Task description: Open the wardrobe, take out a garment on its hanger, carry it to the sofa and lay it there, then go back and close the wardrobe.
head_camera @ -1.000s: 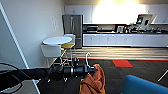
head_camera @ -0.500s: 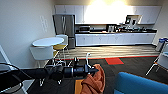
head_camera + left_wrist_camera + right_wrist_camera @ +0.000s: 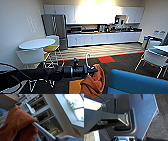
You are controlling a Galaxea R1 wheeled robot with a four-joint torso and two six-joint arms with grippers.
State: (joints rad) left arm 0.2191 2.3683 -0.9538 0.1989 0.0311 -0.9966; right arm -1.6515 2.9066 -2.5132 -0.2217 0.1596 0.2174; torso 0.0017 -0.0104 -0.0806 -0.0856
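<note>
Held the hanger (image 3: 87,60) clamped in the left end effector (image 3: 90,70), arm out ahead, presumably so the garment (image 3: 95,81) (orange, draped below the hook) hung clear of the floor, just beside the sofa (image 3: 136,83) at lower right.

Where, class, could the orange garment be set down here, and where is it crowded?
Bare blue sofa cushion right of the garment; bare round white table top near the wall. Crowded: the chairs packed around that table.
</note>
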